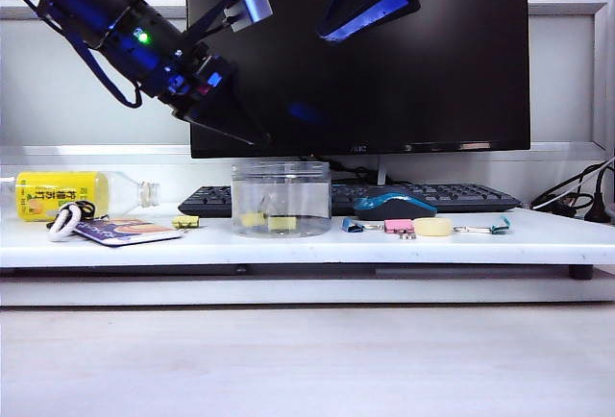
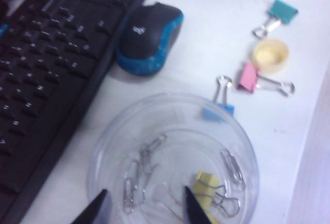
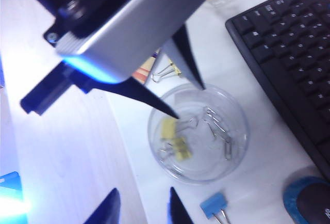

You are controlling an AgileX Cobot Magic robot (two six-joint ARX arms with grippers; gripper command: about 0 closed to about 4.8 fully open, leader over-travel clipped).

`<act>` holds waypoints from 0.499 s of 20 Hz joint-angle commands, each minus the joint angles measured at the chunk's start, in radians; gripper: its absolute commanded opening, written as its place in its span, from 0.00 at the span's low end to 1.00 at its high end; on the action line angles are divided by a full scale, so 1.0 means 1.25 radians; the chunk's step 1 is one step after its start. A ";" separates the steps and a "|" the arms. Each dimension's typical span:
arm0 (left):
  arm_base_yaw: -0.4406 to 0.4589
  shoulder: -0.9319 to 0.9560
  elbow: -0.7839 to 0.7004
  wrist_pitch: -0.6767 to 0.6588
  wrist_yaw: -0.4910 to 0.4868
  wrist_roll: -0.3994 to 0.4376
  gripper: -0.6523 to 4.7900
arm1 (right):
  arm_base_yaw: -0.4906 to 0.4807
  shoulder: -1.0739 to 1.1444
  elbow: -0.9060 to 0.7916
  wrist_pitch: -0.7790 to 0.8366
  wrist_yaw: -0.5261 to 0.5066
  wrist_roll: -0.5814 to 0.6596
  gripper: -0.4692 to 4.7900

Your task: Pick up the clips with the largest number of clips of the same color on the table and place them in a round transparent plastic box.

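Mouse (image 1: 394,206) behind pink clip (image 1: 399,227)

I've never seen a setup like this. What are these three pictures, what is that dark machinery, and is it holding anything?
The dark shapes are two robot arms, each ending in a two-finger gripper. One picture is taken from in front of the desk; the other two come from small cameras on each arm's wrist, looking down.

The left gripper hovers above the round transparent plastic box, fingers apart, holding nothing. The right gripper hangs higher up, also open and empty.

Inside the box lie pale-yellow clips and some plain wire paperclips. One more yellow clip lies on the white shelf. Nearby are a blue clip, a pink clip, a teal clip, a mouse, a keyboard and a yellow-labelled bottle.
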 commanded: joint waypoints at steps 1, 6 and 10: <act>0.001 -0.009 0.001 0.011 -0.020 -0.018 0.47 | 0.000 -0.004 0.003 -0.005 -0.009 0.000 0.33; 0.026 -0.073 0.001 -0.051 -0.174 -0.030 0.47 | 0.000 -0.004 0.003 -0.013 -0.009 0.000 0.33; 0.046 -0.107 0.000 -0.166 -0.245 -0.248 0.46 | 0.000 -0.004 0.000 -0.002 -0.020 0.001 0.33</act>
